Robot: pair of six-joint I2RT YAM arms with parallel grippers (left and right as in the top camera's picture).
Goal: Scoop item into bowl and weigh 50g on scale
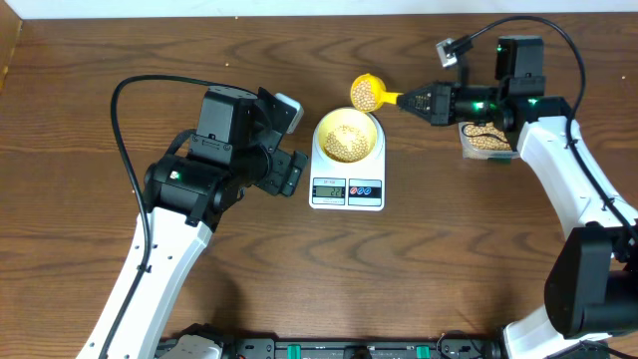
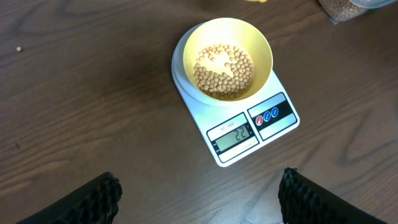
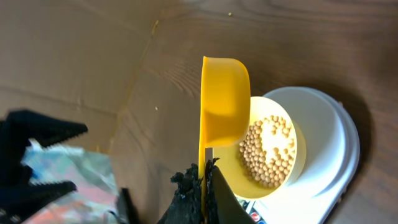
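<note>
Soybeans [image 2: 224,71] are lying in the pale yellow-green bowl [image 2: 261,50], which is sitting on the white kitchen scale [image 2: 196,111]. All of this is ahead of the left gripper [image 2: 199,186], whose jaws are standing wide apart and holding nothing. On the right gripper [image 3: 204,180], the jaws are clamping together on the handle of a yellow scoop [image 3: 224,93], which is carrying more beans out in front of them, just beside the bowl.

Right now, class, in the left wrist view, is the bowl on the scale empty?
No, tan beans lie across the floor of the bowl on the scale.
</note>
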